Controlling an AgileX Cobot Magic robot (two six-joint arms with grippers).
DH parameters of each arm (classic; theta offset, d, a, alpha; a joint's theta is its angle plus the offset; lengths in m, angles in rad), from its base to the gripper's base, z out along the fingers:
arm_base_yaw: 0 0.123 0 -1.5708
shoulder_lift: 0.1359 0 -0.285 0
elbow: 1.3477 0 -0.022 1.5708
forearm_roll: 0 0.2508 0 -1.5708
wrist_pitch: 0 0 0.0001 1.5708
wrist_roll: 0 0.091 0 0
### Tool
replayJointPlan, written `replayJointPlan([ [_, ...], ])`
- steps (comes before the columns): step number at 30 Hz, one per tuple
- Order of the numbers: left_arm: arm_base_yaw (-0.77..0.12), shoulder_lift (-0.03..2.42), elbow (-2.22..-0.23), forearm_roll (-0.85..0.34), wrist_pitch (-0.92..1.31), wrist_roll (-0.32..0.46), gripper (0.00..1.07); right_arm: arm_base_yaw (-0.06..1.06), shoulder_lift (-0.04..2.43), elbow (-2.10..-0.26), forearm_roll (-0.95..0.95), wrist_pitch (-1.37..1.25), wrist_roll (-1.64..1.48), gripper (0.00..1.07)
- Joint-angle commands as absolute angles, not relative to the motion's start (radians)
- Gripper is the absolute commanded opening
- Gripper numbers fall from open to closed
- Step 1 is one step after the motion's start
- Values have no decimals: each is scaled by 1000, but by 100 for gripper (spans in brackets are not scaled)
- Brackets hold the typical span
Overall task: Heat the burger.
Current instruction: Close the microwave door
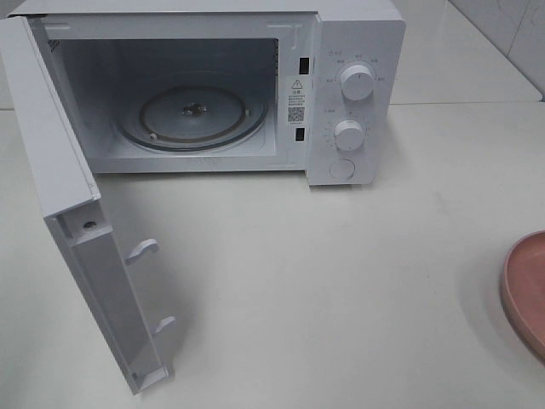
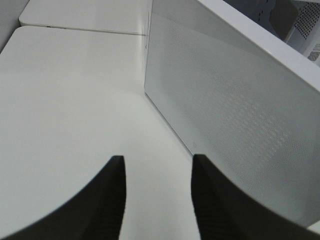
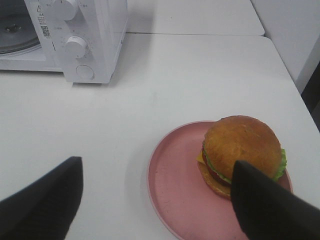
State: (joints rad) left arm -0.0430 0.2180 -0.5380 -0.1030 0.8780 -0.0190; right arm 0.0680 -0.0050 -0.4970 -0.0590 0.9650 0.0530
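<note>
The burger (image 3: 242,142), with a golden bun, green lettuce and yellow cheese, sits on a pink plate (image 3: 175,180) in the right wrist view. My right gripper (image 3: 157,162) hovers over the plate's near side. It is open wide, with one finger (image 3: 265,205) just in front of the burger and nothing between the fingers. My left gripper (image 2: 157,160) is open with a narrower gap and holds nothing. It sits close to the outer face of the microwave door (image 2: 240,110). Neither gripper shows in the exterior high view, and the burger is out of that frame.
The white microwave (image 1: 358,51) stands at the back with its door (image 1: 60,153) swung open to the left. Its glass turntable (image 1: 192,115) is bare. Two knobs (image 1: 356,83) are on its right panel. The pink plate's rim (image 1: 524,290) shows at the right edge of the white table (image 1: 324,281).
</note>
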Motion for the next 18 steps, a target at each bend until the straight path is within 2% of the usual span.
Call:
replayJointPlan([
  [1,-39,268,-536,-112,799,-24,17,60,-31,-494,-59,962,50,76],
  [2,-39,268,-536,-112,799,-24,17,60,-31,-494,-59,962,50,76],
  [3,-39,292,-532,-111,764,-24,5,60,-31,-494,-59,962,50,76],
  [4,-39,304,-526,-111,740,-24,0,60,-31,-494,-59,962,50,76],
  [13,-39,387,-414,-138,494,-14,0,60,-31,-494,-59,962,50,76],
  [15,-39,421,-366,-166,372,33,0,60,-31,-494,-59,962,50,76],
  [16,-39,421,-366,-166,372,33,0,60,-31,-494,-59,962,50,76],
  [18,-39,451,-311,-211,250,101,0,60,-31,-494,-59,962,50,76],
])
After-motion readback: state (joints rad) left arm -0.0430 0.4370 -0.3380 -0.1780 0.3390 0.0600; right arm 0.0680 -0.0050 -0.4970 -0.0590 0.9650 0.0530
